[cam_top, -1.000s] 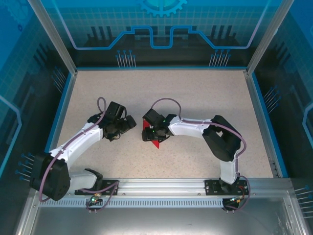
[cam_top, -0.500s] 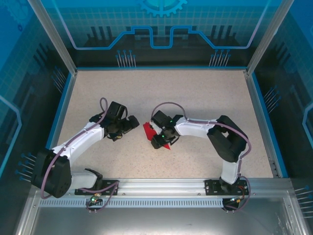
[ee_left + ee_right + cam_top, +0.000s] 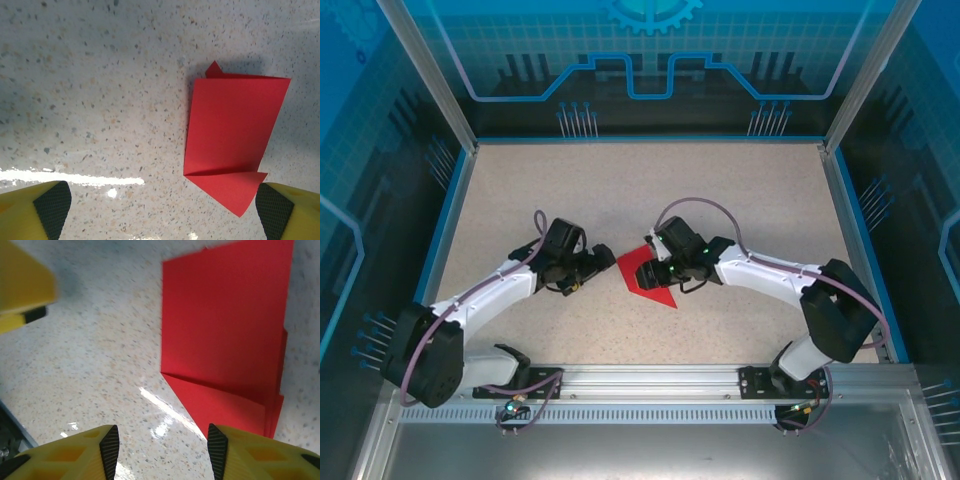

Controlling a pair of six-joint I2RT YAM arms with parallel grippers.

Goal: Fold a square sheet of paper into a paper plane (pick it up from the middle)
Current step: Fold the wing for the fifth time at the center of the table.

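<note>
The square sheet of paper point(image 3: 648, 278), bright red, lies flat on the speckled table between the two grippers. It is folded into a rough rectangle with a pointed flap at its near end, not the slim dart shape of a paper plane. My left gripper point(image 3: 604, 262) is just left of it, open wide; in the left wrist view the paper point(image 3: 232, 130) sits ahead, toward the right finger point(image 3: 274, 212). My right gripper point(image 3: 162, 450) is open above the paper point(image 3: 225, 335), its right pad over the flap's edge, holding nothing.
A yellow finger of the left gripper point(image 3: 22, 290) shows at the top left of the right wrist view. Blue-rimmed walls point(image 3: 455, 200) bound the table. The aluminium rail point(image 3: 650, 380) with both arm bases runs along the near edge.
The right arm has risen and moved a little to the right, still over the paper, and its jaws have widened a little. The sheet lies less covered and flatter. The left gripper has edged toward it.
</note>
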